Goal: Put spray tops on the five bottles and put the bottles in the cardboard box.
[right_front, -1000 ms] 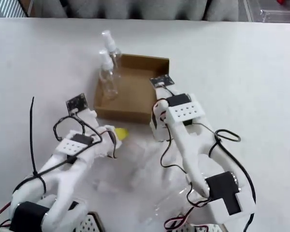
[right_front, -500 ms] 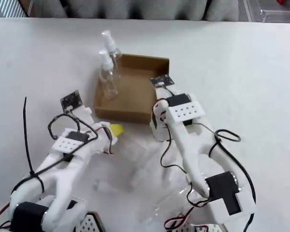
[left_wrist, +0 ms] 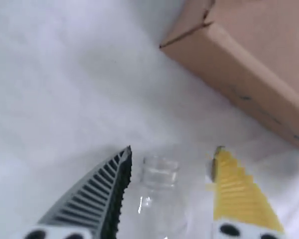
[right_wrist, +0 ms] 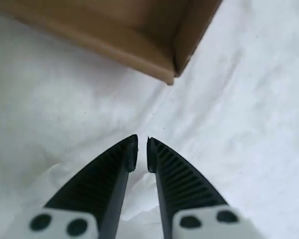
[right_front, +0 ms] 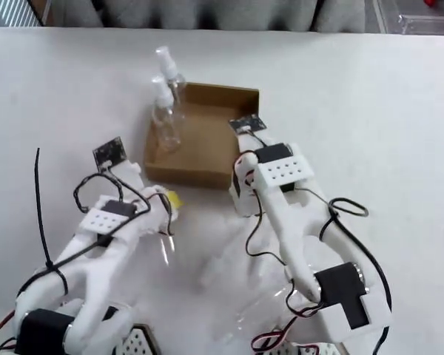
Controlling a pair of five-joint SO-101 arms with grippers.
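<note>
A clear bottle (left_wrist: 160, 175) with no spray top lies on the white table between the grey and yellow fingers of my left gripper (left_wrist: 173, 150), which stands open around its neck. In the high view that gripper (right_front: 170, 205) sits just in front of the cardboard box (right_front: 220, 171), near its left front corner. Two bottles with spray tops, one (right_front: 165, 118) nearer and one (right_front: 171, 75) behind, stand upright at the box's far left corner. My right gripper (right_wrist: 142, 142) is shut on nothing, low over the table by the box's right front corner (right_wrist: 170, 69).
Faint clear items (right_front: 207, 275) lie on the table between the two arms, too faint to identify. The right arm (right_front: 281, 174) leans over the box's right front corner. Open table spreads to the left and right of the box.
My left arm has swung a little to the left and drawn its gripper slightly closer to the box front, so less of the yellow finger shows. The right arm has kept still.
</note>
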